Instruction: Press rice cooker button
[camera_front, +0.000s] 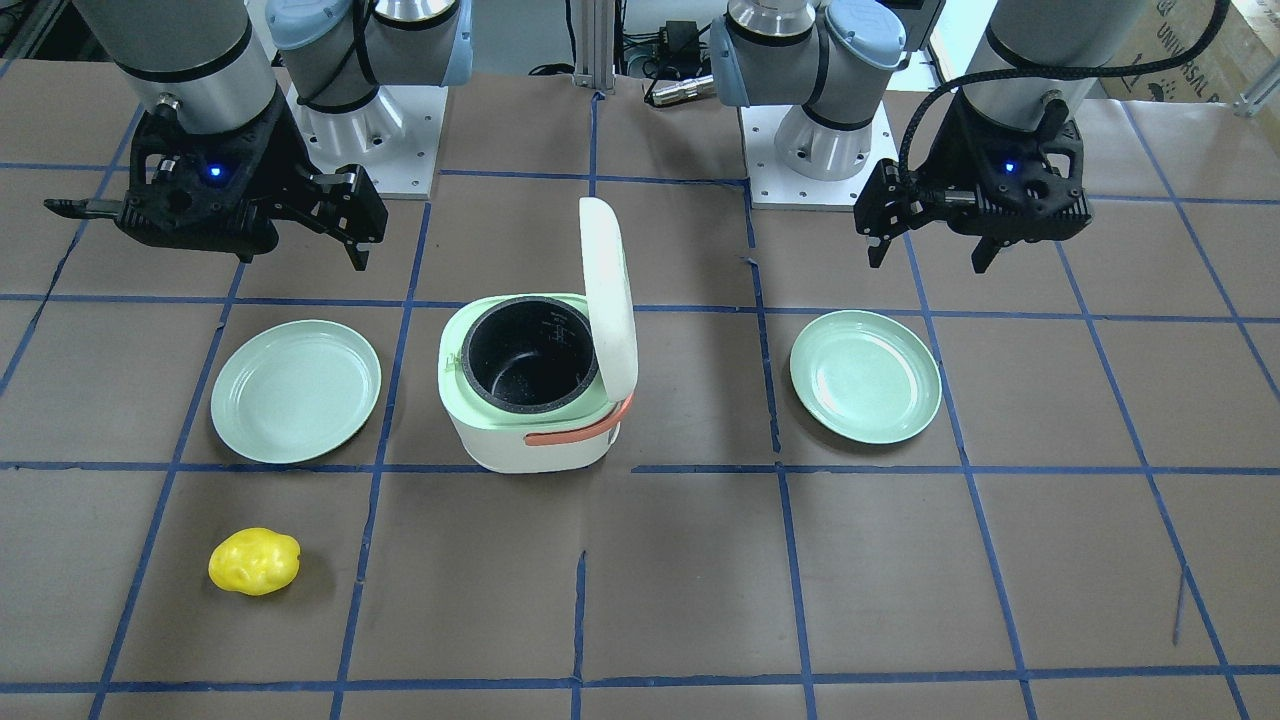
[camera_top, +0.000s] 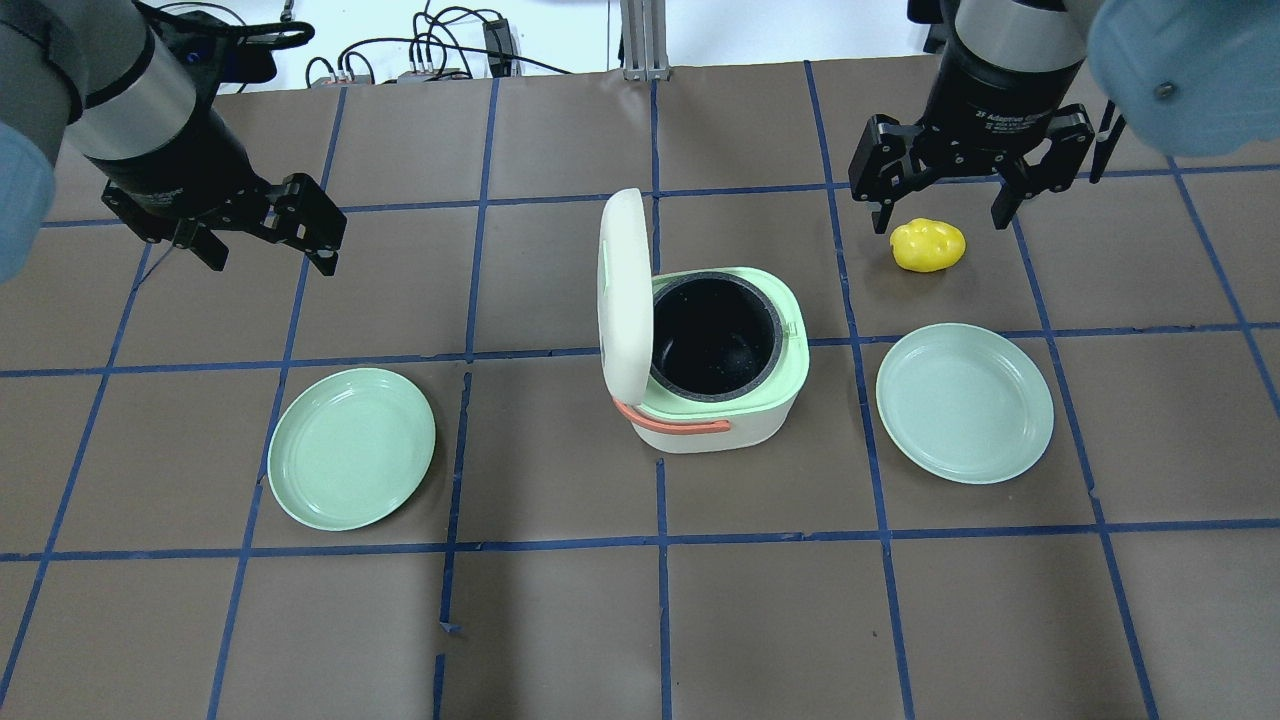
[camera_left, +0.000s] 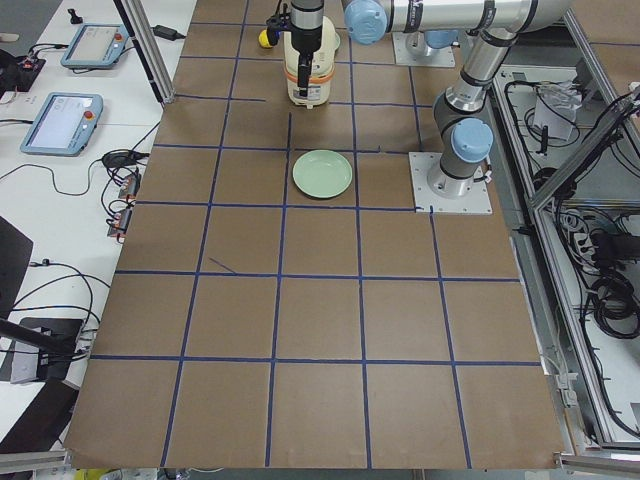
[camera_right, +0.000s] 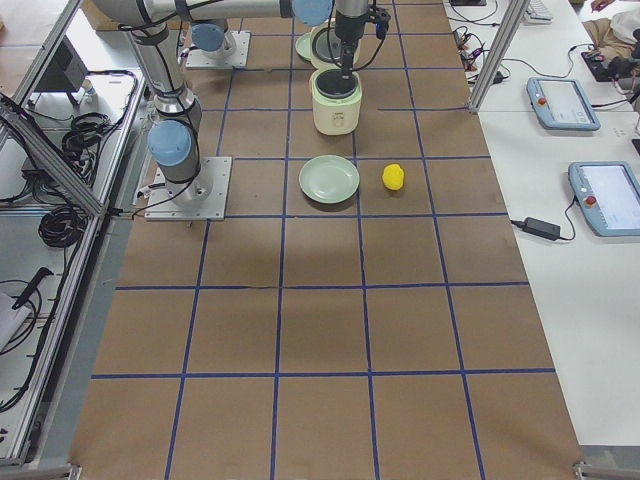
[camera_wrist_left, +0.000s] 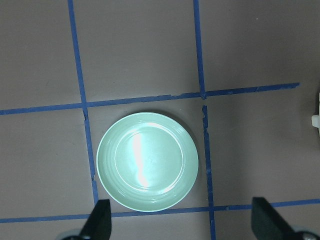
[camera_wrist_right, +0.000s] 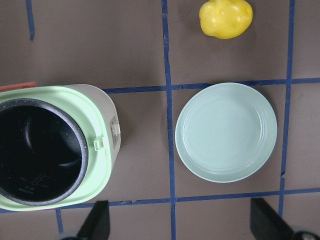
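Overhead exterior shows the rice cooker (camera_top: 715, 370) at the middle of the counter (camera_top: 560, 620), between two mint-green plates, one on the robot's left (camera_top: 350, 447) and one on its right (camera_top: 965, 402). Its white lid (camera_top: 622, 295) stands upright, baring the black inner pot (camera_top: 712, 340). The left hand (camera_top: 270, 255) hangs spread, well apart from the cooker. The right hand (camera_top: 938, 222) hangs spread high over the area of the right plate, with a lumpy yellow toy (camera_top: 928, 248) farther out.
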